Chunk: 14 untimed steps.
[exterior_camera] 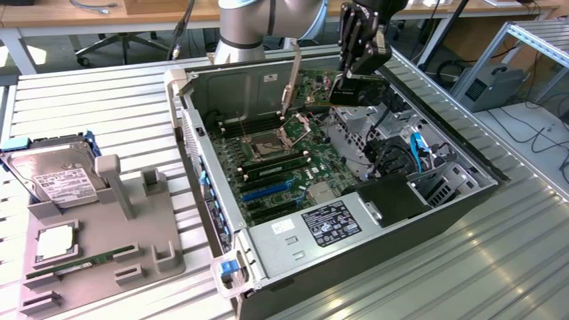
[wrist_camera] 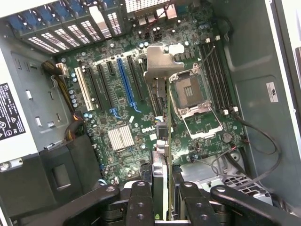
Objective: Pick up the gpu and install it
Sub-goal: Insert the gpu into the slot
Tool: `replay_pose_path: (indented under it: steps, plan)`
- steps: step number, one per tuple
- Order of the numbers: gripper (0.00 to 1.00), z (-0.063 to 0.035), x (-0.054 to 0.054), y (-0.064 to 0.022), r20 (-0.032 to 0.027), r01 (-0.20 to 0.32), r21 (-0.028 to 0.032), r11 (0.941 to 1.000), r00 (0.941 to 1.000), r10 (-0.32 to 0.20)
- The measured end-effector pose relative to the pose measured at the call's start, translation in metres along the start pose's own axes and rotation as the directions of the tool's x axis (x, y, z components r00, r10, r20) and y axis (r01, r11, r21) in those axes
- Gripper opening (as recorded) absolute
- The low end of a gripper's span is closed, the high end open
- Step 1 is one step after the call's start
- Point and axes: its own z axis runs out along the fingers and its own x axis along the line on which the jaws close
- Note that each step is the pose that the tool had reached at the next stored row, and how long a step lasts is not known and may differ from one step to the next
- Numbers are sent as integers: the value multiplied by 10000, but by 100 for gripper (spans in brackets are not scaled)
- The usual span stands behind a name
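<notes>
- The jaws are closed partway on the gpu (exterior_camera: 354,93) (wrist_camera: 160,181), gripping its two flat faces. In the wrist view, a dark finger (wrist_camera: 141,202) presses against each side of the board.
- The gpu hangs on edge in the air over the open computer case (exterior_camera: 189,127), above the end of the case nearest the surface's far edge.
- It is held above the motherboard (exterior_camera: 284,153) (wrist_camera: 122,117) and is not yet seated in a slot.
- In the wrist view the card is seen edge-on, with its silver end bracket (wrist_camera: 162,61) at the end away from the jaws.
- In that view the card's line runs between the row of expansion slots, among them a long blue slot (wrist_camera: 126,82), and the open CPU socket (exterior_camera: 269,141) (wrist_camera: 193,89).
- The case lies on its side on the slatted metal surface (exterior_camera: 89,113), roughly mid-surface, with its open face upward.
- A power supply with a dark label (exterior_camera: 329,223) fills the end of the case nearest the surface's near edge.
- A grey holder (exterior_camera: 98,247) sits well apart from the case, toward the surface's edge on the exterior view's left.
- The holder carries a hard drive (exterior_camera: 53,170) propped at a tilt and a narrow green RAM stick (exterior_camera: 80,261) lying flat.
</notes>
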Motion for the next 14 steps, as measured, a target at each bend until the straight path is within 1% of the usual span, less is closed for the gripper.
replay_pose_path:
  steps: [6,8,14]
  plan:
    - [27,0,0,0,2,279,-7,9996,9996,-279]
    - [27,0,0,0,3,451,-12,9990,9990,-451]
    - [27,1,0,0,6,752,-19,9972,9972,-752]
